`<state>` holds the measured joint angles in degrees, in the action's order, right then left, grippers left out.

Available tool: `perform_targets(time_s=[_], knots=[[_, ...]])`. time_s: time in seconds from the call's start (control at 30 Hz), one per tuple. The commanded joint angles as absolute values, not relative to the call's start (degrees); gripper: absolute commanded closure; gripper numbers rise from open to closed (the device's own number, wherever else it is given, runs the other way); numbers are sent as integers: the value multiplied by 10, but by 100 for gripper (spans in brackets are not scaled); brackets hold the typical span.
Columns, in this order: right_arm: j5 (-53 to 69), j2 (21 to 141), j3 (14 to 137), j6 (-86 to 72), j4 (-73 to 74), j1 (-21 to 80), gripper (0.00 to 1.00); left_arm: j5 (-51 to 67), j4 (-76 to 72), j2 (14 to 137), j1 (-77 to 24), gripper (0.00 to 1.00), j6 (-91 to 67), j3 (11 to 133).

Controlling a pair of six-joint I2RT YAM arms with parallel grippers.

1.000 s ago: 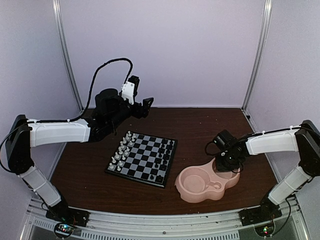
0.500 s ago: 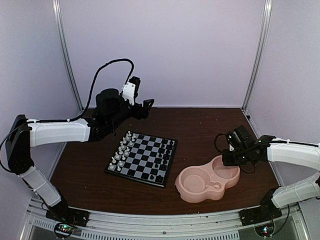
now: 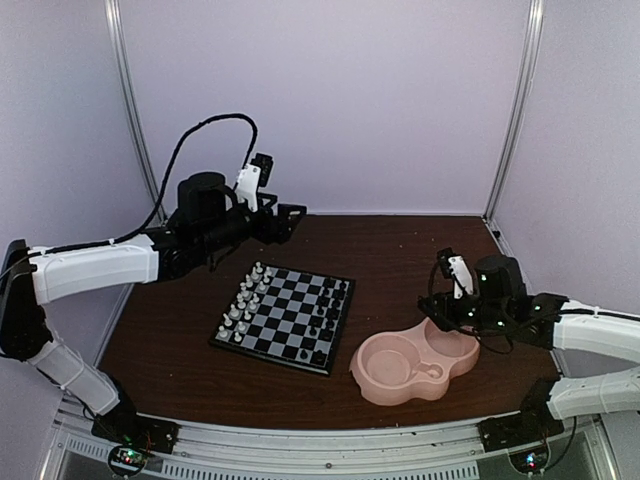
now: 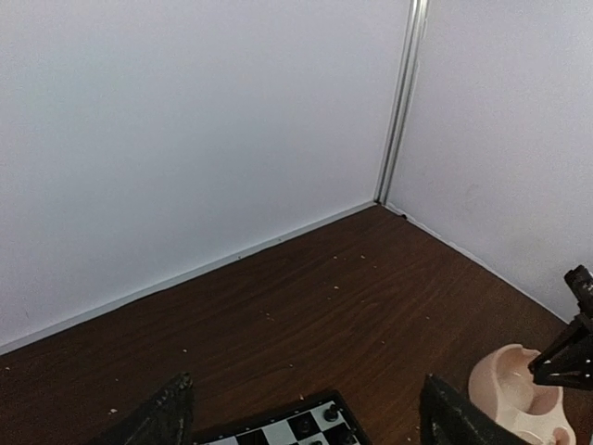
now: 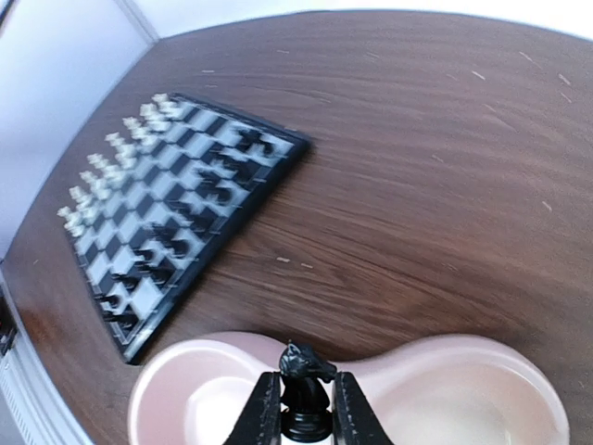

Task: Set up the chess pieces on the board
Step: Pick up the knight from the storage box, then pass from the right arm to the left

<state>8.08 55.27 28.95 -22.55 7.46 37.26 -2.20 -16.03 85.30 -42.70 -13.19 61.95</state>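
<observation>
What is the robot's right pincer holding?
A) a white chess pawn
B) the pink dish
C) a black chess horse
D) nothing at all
C: in the right wrist view the right pincer is shut on a small black plastic horse-head chess piece, above the pink double-bowl dish.

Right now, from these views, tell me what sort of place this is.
Likely a robot test booth: blank pale walls with metal corner posts, two arms bolted at a brown table, a small chessboard.

Right claw [image 5: 308, 394] lifted clear of pink dish [image 3: 400, 395], black knight [image 5: 306, 363] pinched.
</observation>
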Motion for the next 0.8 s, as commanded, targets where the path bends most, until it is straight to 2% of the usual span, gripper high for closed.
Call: perform_targets(time_s=[0.0,0.13,0.37,0.53,0.77], knots=[[110,572,295,-176,-31,426,88,133,-114,850,-406,16,-225,621],[92,605,308,-135,-68,484,88,277,-138,882,-378,23,-316,616],[33,657,338,-75,-100,554,88,408,-175,921,-372,32,-416,620],[13,694,363,-51,-116,571,89,439,-167,929,-380,39,-426,614],[-67,727,386,-32,-129,605,89,389,-68,924,-422,40,-370,632]])
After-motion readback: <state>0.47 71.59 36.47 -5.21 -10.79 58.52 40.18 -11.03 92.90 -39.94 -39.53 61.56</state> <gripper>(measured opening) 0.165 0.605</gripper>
